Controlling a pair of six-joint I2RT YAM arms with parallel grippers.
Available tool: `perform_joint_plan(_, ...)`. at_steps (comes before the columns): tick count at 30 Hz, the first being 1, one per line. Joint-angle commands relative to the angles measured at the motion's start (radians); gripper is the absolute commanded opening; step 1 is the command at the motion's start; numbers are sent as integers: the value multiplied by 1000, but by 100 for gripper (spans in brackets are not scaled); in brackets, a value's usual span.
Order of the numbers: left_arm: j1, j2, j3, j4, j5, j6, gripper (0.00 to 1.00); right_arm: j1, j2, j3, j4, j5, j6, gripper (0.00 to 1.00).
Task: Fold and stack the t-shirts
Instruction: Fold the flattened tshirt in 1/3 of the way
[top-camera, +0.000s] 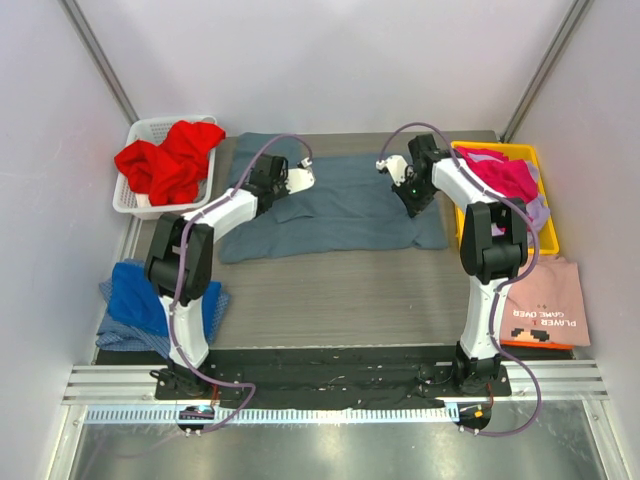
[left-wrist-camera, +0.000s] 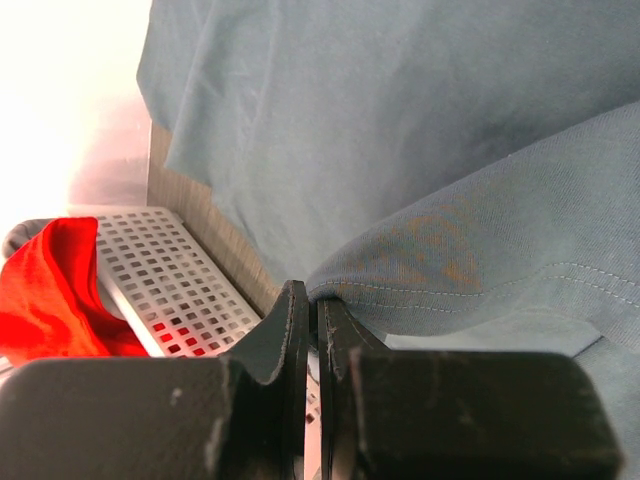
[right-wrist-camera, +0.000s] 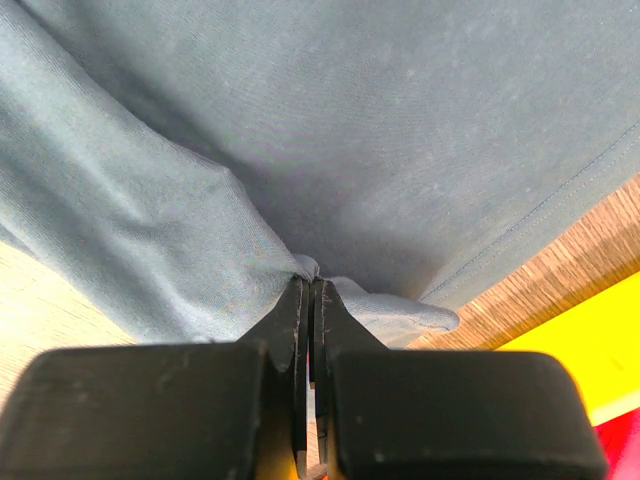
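Observation:
A large slate blue-grey t-shirt (top-camera: 345, 200) lies spread across the back of the table. My left gripper (top-camera: 276, 196) is shut on a hemmed fold of it (left-wrist-camera: 450, 270) near the shirt's left side. My right gripper (top-camera: 412, 200) is shut on a pinch of the same shirt (right-wrist-camera: 300, 150) near its right edge. A red t-shirt (top-camera: 170, 160) fills the white basket at back left, also in the left wrist view (left-wrist-camera: 50, 290). A magenta t-shirt (top-camera: 500, 172) lies in the yellow bin. A pale pink t-shirt (top-camera: 548, 305) lies folded at right. A royal blue t-shirt (top-camera: 135, 295) lies at left.
The white perforated basket (top-camera: 135, 130) stands at back left, close to my left gripper (left-wrist-camera: 312, 310). The yellow bin (top-camera: 545, 215) stands at back right, its edge showing by my right gripper (right-wrist-camera: 308, 300). Walls close in the sides and back.

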Motion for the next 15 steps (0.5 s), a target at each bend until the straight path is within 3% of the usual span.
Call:
perform_joint_plan(1, 9, 8, 38, 66, -19, 10, 0, 7, 0, 24, -1, 18, 3, 1)
perform_joint_plan(6, 11, 24, 44, 101, -45, -7, 0, 6, -10, -2, 6, 29, -3, 1)
perform_joint_plan(12, 6, 74, 33, 276, -170, 0, 9, 6, -14, -25, 14, 32, -1, 1)
perform_joint_plan(15, 6, 90, 33, 325, -193, -3, 21, 7, -17, -34, 16, 35, -3, 1)
